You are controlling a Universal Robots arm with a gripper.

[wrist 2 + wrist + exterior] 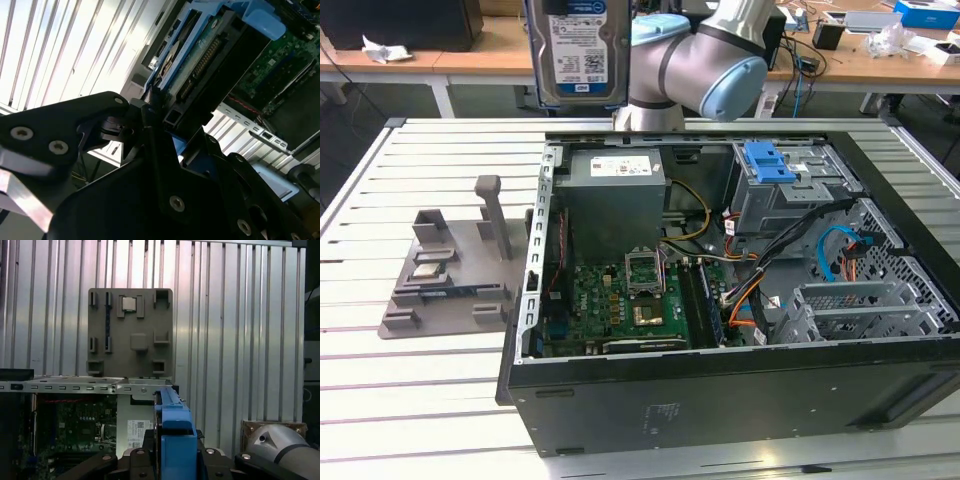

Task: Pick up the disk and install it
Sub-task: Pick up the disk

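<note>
In the exterior view the disk point(578, 50) is cut off at its top by the upper edge, as is the arm point(705, 70). In the second wrist view the claw point(152, 107), clamped on it, hides the disk's near end.

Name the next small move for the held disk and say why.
Probably carry the disk toward the exterior view's right, over the drive cage: the pincer is shut on it, and it hangs high above the open case near the power supply, well off the cage.
</note>
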